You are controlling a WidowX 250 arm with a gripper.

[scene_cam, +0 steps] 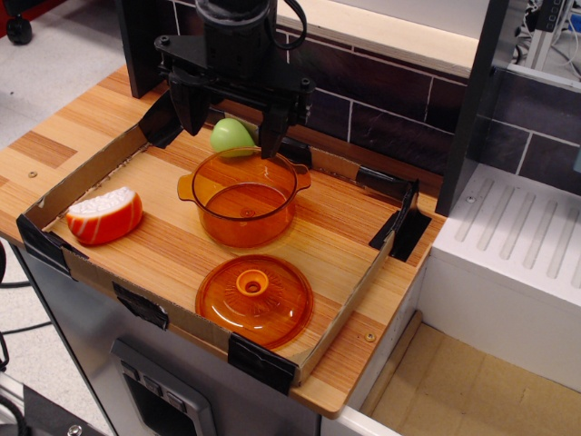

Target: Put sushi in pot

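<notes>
Sushi (104, 216) lies on the wooden board at the left end of the cardboard tray (349, 313), close to the left wall, white streaked top facing up and toward the back. Pot (243, 197) stands upright near the tray's middle, well apart from the sushi, nothing visible inside it. Lid (254, 300) rests flat just in front of the pot, knob up, near the front wall. Green toy (231, 136) sits behind the pot, close to its back rim. Gripper (231, 123), black, hangs above the back of the tray, over the green toy and the pot's far rim; its two fingers are spread apart and hold nothing. Tray corners are bound with black tape. White counter (508, 263) on the right.
</notes>
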